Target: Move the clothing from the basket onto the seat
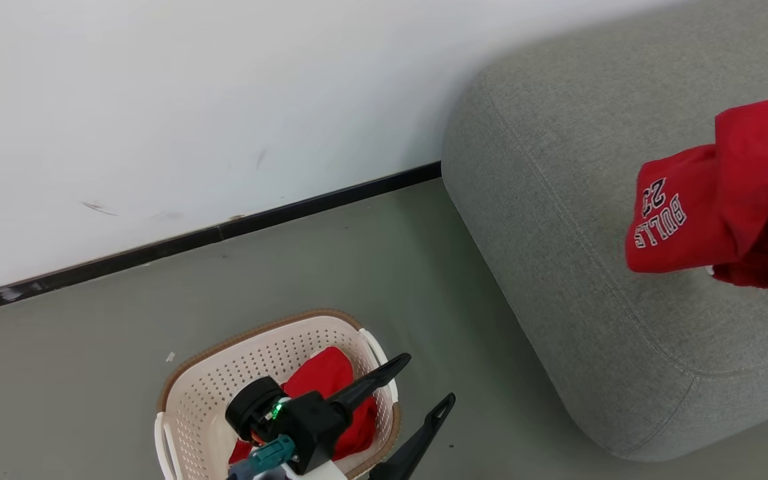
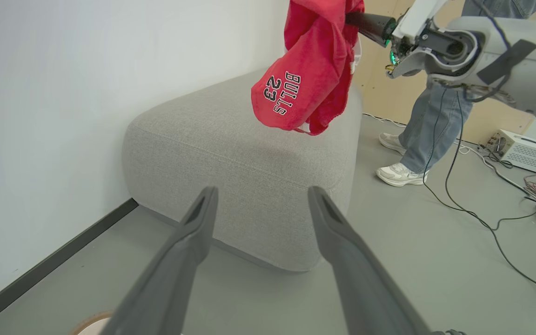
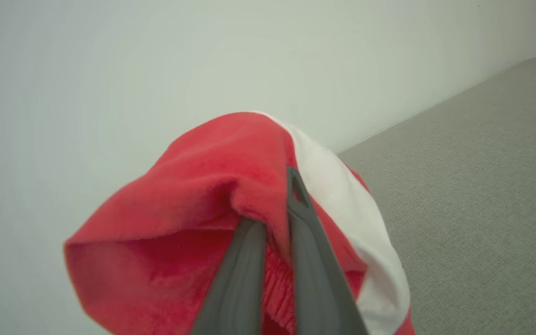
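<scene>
Our right gripper (image 3: 272,204) is clamped shut on a fold of the lettered garment (image 1: 711,213), holding it high so the cloth hangs clear above the seat (image 1: 591,200) and can drop onto the cushion, not its edge. Our left gripper (image 1: 427,379) hovers wide open and empty, its fingertips past the rim of the basket (image 1: 224,347), where a second garment (image 1: 331,387) lies, not yet placed for the next pick

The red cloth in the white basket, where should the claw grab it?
Probably its raised hump, the highest bunched fold of the soft red fabric garment, pinched from straight above. The cream perforated plastic basket walls it in on the sides, and the open left claw hovers near its rim.
</scene>
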### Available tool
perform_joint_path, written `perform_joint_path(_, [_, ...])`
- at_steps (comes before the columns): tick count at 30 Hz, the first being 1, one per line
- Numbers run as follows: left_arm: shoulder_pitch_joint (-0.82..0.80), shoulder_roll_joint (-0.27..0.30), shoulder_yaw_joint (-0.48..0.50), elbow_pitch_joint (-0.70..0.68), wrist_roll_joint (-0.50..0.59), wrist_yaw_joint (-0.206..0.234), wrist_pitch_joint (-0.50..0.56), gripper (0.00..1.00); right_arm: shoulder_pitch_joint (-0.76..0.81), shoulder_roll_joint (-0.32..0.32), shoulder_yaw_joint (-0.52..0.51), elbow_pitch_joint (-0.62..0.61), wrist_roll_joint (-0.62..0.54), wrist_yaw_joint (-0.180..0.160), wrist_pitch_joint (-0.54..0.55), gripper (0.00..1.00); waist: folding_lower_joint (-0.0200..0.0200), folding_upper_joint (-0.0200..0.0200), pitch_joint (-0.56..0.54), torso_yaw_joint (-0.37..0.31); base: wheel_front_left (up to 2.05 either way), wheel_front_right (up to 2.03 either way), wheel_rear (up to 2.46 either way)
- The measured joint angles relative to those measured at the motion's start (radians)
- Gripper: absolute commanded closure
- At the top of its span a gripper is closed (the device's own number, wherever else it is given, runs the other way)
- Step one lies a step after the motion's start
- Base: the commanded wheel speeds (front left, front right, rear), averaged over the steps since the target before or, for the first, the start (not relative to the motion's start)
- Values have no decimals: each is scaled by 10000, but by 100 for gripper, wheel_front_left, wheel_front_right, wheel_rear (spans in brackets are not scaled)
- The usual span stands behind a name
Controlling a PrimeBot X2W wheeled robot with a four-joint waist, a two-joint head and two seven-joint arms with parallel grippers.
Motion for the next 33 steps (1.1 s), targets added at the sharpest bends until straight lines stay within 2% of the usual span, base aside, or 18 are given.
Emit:
perform_joint_path(14, [-8,23,-140,-98,6,8,211,0,-1658,-370,-821,1149,493,0,516,100,-1,0,535,267,0,0,0])
perform_joint_path(33, [-378,29,-234,-242,23,-6,345,0,-3974,-270,-2554,3822,1296,0,1542,100,-1,0,1323,586,0,0,0])
